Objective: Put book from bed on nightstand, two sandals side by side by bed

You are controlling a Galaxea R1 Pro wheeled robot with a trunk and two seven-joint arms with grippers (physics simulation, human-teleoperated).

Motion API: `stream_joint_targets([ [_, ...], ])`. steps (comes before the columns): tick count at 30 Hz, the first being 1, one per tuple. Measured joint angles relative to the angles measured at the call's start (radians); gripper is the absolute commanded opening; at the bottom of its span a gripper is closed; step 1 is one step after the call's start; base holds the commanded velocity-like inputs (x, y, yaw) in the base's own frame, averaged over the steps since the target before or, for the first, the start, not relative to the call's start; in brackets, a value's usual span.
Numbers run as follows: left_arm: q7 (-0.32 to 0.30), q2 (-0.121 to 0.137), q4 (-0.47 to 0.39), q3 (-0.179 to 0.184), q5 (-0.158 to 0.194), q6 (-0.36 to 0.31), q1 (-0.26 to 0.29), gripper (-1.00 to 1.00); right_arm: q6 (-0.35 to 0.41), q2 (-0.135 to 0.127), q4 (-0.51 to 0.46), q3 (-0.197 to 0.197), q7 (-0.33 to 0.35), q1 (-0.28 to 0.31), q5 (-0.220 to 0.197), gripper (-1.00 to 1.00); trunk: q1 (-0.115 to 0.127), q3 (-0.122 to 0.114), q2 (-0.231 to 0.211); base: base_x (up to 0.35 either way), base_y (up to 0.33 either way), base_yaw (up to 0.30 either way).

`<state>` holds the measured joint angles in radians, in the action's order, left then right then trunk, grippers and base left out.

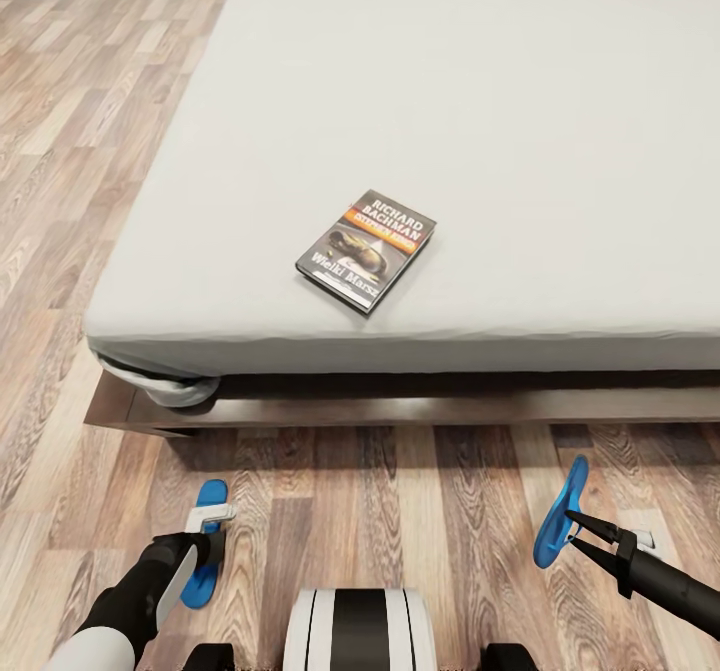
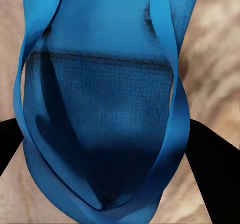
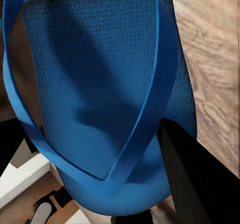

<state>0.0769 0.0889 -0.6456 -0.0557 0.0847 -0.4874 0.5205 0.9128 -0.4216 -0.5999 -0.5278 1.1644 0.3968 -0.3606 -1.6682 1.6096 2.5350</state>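
Book (image 1: 366, 249) flat on bed (image 1: 450, 101) — blue sandals (image 1: 206, 541) in grippers.

Both arms reach low and forward, left end effector (image 1: 205, 536) pointing down, right end effector (image 1: 572, 528) tilted inward.

Only readable text is on the book (image 1: 366, 249) cover: "RICHARD BACHMAN" in white at the top edge, toward 1 o'clock; "Wielki Marsz" near the bottom edge, toward 7 o'clock. The orange band carries lettering too blurred to read.

A bedroom: low bed (image 1: 450, 131) on wood-plank floor (image 1: 400, 511).
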Motion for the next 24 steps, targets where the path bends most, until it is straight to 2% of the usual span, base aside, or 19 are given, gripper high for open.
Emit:
stream_joint_targets([
  [9,0.0,0.0,0.0,0.0,0.0,0.0,0.0,-1.0,0.0,0.0,0.0,0.0,-0.001,0.0,0.0,-1.0,-0.004,0.035,0.002,0.0,0.0,0.0],
  [13,0.0,0.0,0.0,0.0,0.0,0.005,0.0,-1.0,0.001,0.0,0.0,0.0,0.0,0.0,-0.002,-1.0,-0.004,0.035,0.002,0.0,0.0,0.0],
  [19,0.0,0.0,0.003,-0.001,-0.001,0.053,-0.001,-1.0,0.001,0.0,0.0,0.0,0.0,0.0,-0.002,-1.0,-0.004,0.035,0.002,0.0,0.0,0.0],
  [24,-0.001,0.0,0.002,-0.002,-0.002,0.05,0.0,-1.0,0.001,0.0,0.0,0.0,0.0,0.0,-0.001,-1.0,-0.004,0.035,0.002,0.0,0.0,0.0],
])
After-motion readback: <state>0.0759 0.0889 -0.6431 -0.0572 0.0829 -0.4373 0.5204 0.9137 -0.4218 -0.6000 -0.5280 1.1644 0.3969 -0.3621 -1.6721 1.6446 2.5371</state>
